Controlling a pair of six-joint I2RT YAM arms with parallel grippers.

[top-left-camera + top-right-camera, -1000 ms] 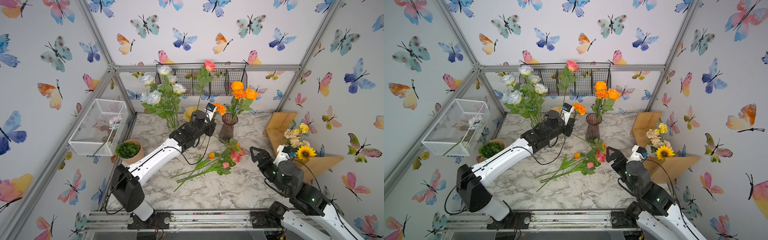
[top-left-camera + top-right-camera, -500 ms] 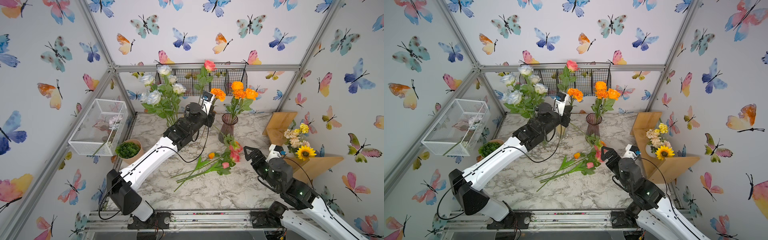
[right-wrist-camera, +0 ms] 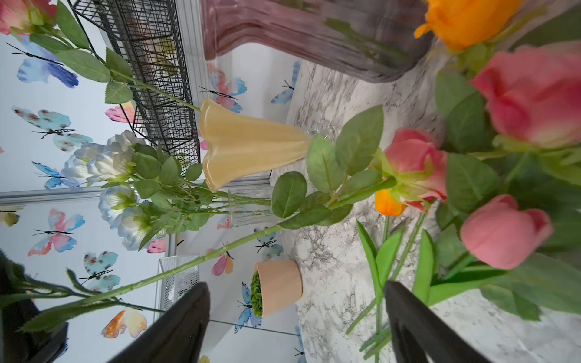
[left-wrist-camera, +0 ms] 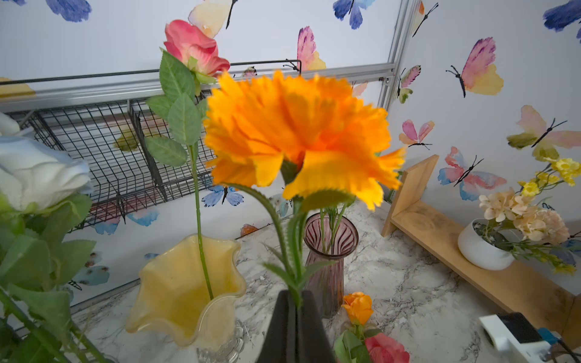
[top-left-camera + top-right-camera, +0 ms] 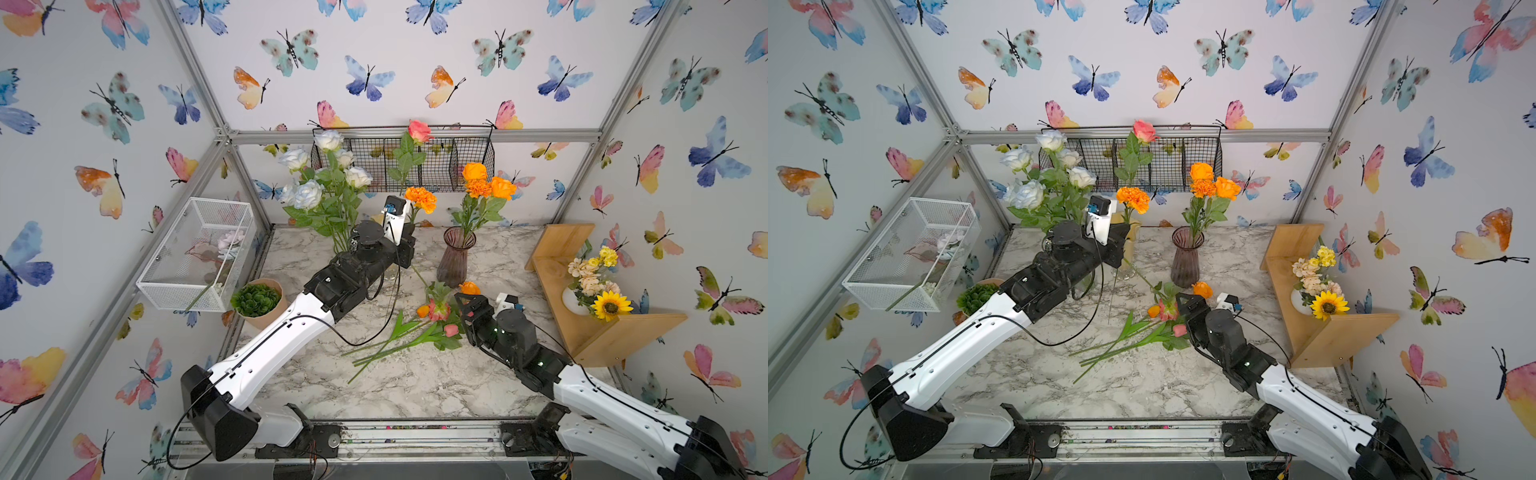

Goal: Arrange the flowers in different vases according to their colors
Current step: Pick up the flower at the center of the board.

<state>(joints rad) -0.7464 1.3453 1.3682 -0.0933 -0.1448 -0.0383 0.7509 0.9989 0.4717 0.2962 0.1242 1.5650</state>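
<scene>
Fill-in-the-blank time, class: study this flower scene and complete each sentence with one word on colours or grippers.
1. The left gripper is shut on the stem of an ___ marigold.
2. The yellow vase holds one ___ rose.
3. The vase holding orange flowers is ___ in colour.
4. The right gripper, by the loose flowers on the table, is ___.

Missing words: orange; pink; purple; open.

At the marble table's [image 5: 395,386] back stood, left to right, a tall clear glass cylinder vase [image 3: 248,209] holding white artificial roses [image 5: 309,193], a wavy-rimmed yellow glass vase [image 4: 185,289] holding a pink artificial rose [image 5: 419,131], and a ribbed purple glass vase [image 5: 455,257] holding orange artificial blooms [image 5: 482,183]. An orange artificial marigold [image 5: 420,198] stood upright near the yellow vase. Loose green-stemmed flowers [image 5: 438,311] lay before the purple vase.
</scene>
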